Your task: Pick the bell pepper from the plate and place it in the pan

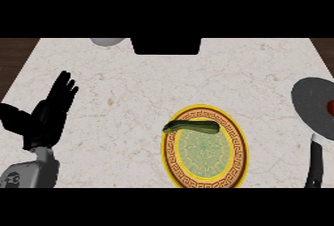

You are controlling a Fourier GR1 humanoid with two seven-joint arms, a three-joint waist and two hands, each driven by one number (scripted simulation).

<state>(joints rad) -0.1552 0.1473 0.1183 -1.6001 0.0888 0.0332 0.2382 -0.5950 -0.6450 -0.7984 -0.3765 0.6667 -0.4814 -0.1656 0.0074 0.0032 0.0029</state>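
Observation:
A yellow-rimmed patterned plate (206, 183) lies on the marble counter, right of centre. A dark green elongated vegetable (192, 126) rests across its upper part, with one end over the left rim. A grey pan (312, 106) sits at the right edge, its black handle (315, 163) pointing toward me. A small red thing (331, 107), cut off by the frame edge, lies inside the pan; I cannot tell whether it is the bell pepper. My left hand (49, 115) rests open at the far left, fingers up, well away from the plate. No right hand shows.
A white rounded object (108, 42) stands at the counter's back edge, left of a black block (166, 46). Dark wood borders the counter on both sides.

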